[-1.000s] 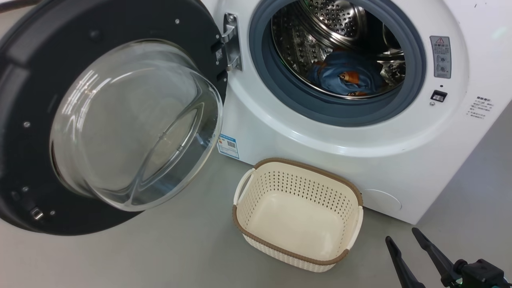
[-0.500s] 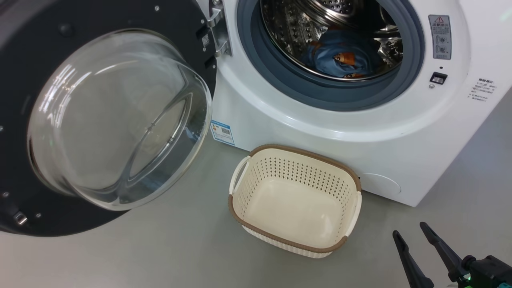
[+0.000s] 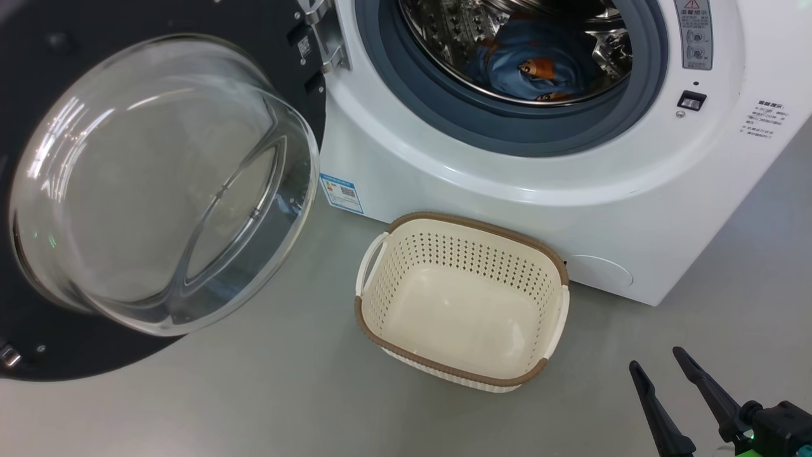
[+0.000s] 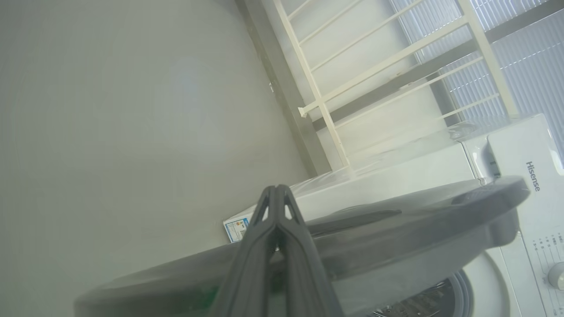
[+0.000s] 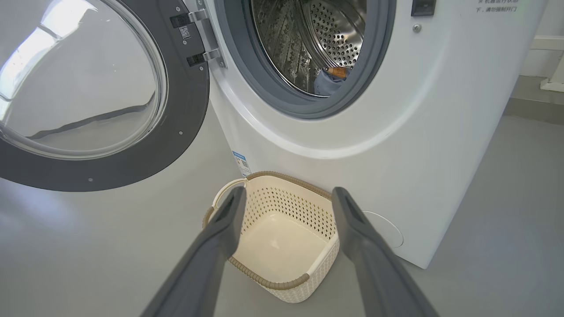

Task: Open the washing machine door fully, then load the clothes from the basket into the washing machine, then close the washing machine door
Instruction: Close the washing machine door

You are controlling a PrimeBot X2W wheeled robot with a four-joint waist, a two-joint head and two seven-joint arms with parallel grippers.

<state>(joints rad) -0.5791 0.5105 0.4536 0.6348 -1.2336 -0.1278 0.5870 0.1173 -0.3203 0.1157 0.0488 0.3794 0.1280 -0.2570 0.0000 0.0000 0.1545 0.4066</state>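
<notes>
Head view, 9 o'clock: washing machine door (image 3: 152, 184) swung wide open, inner side facing the camera, clear glass bowl bulging out of the black rim. It hangs above the grey floor (image 3: 285, 393) from a metal hinge (image 3: 320, 38) at 11 o'clock.

Left tool (image 4: 276, 189), left wrist view: closed, both dark fingers pressed tip to tip, nothing between them. It points toward 12 o'clock across the door's dark outer rim. Contact with the rim: cannot tell.

Blue label sticker (image 3: 341, 193) on the lower front corner of the washing machine (image 3: 507, 190), just right of the glass bowl. The machine takes up 12 to 2 o'clock, with its grey gasket (image 3: 393, 70) and steel drum (image 3: 444, 25) exposed.

Clothes (image 3: 526, 63): blue fabric with orange patches, lying at the bottom of the drum, 1 o'clock.

Basket (image 3: 469, 257): on the floor at 6 o'clock, just in front of the machine's base, upright, with its cream bottom bare.

Right tool (image 3: 655, 357), 4 o'clock: fingers spread wide, holding nothing, above the floor, right of the basket and apart from it. In the right wrist view the basket sits between its two fingers, further off.
</notes>
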